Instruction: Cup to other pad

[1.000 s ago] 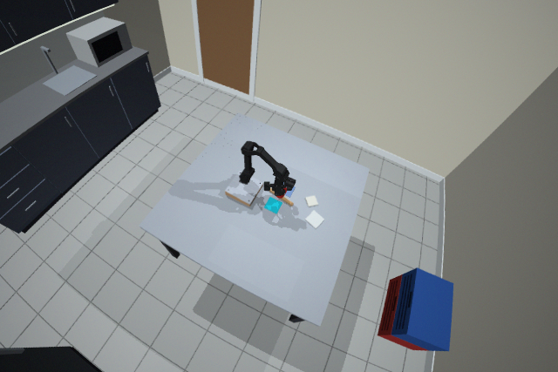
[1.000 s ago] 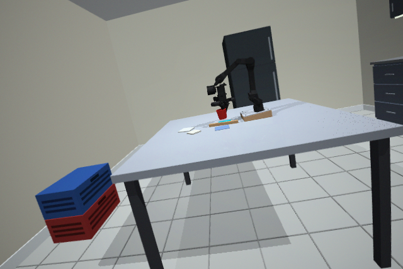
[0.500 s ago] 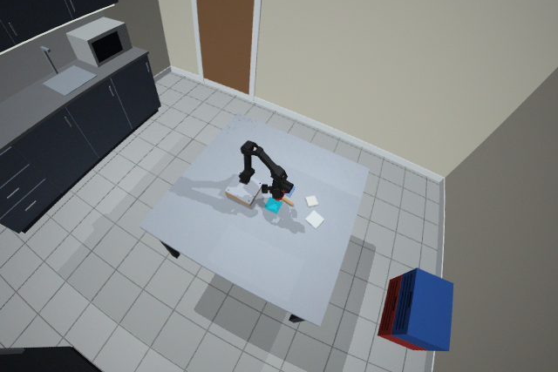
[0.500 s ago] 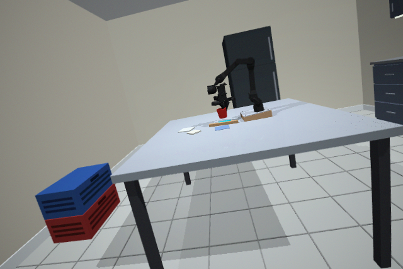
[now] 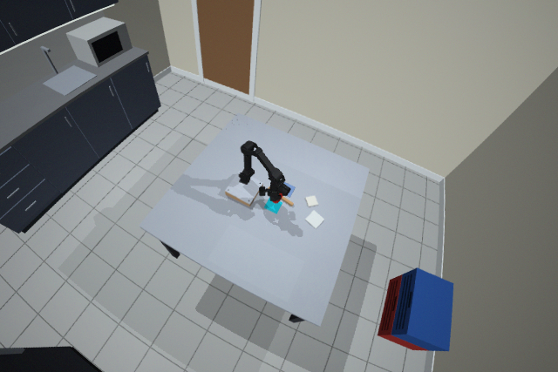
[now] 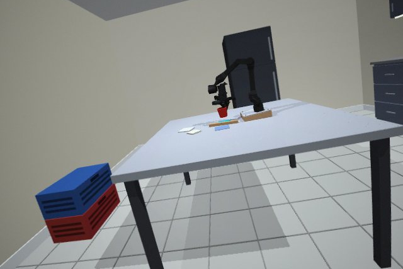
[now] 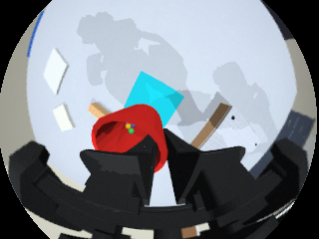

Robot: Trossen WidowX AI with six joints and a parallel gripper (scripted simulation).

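Note:
My gripper [image 5: 275, 196] [image 6: 223, 106] [image 7: 160, 131] is shut on the wall of the red cup [image 6: 222, 112] [image 7: 156, 119]. The cup is held above the table, nearly upright, with its mouth up. Marbles [image 7: 131, 131] in yellow, green and blue lie inside it. The cyan pad [image 5: 273, 206] [image 6: 224, 120] [image 7: 147, 92] lies below the cup, partly covered by it in the wrist view. The blue pad [image 5: 291, 189] [image 6: 221, 128] lies on the other side of the wooden bar and is hidden in the wrist view.
A low wooden bar [image 5: 287, 200] [image 6: 223, 123] [image 7: 98, 110] lies between the two pads. Two white tiles [image 5: 311, 200] [image 5: 314, 219] [image 6: 194, 131] [image 6: 186, 129] [image 7: 63, 117] [image 7: 56, 71] lie beyond the pads. The arm's base stands on a wood-edged board [image 5: 238, 197] [image 6: 258, 116].

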